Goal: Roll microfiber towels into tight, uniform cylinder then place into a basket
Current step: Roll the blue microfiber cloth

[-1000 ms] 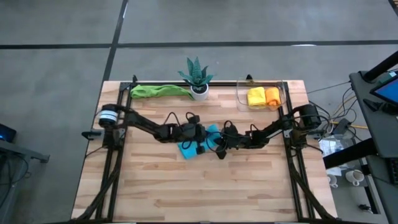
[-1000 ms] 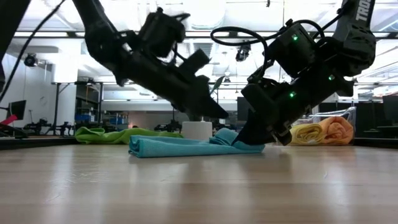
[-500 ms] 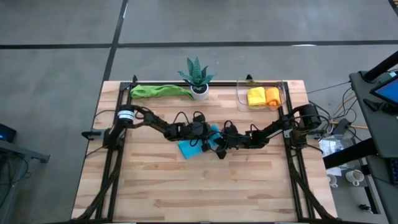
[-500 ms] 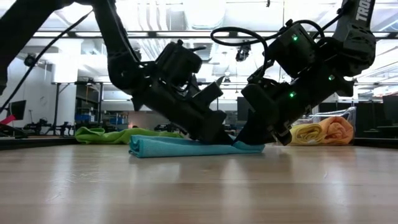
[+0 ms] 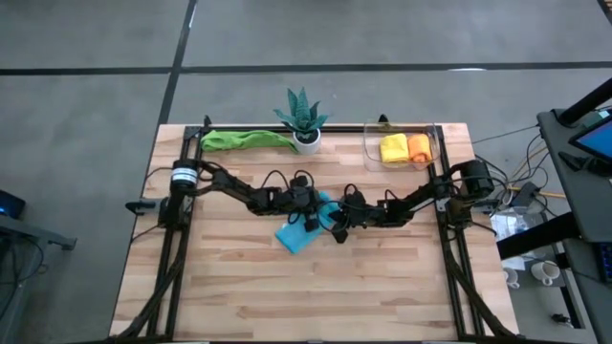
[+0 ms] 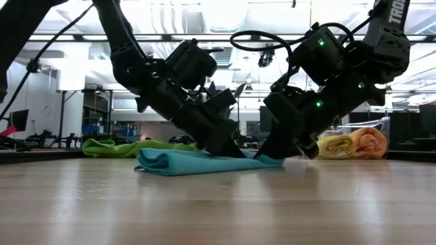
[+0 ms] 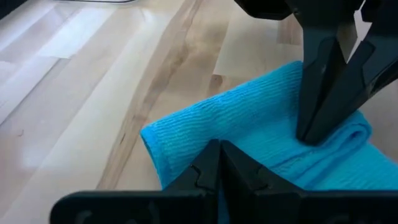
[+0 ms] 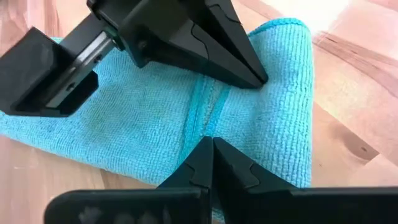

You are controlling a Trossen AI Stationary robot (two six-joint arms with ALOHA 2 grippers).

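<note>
Fingers (image 8: 214, 93) closed, both grippers pressing blue towel (image 5: 298, 236); pinch apparently hidden.

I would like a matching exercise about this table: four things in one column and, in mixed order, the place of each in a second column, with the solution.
Things:
1. light blue towel
2. green towel
3. orange towel
4. potted plant

Places:
A. inside the clear basket, beside a yellow towel
B. at the far edge, between the green towel and the basket
C. mid-table, under both shut end effectors
D. stretched along the table's far left edge

Pairs: 1-C, 2-D, 3-A, 4-B
</note>
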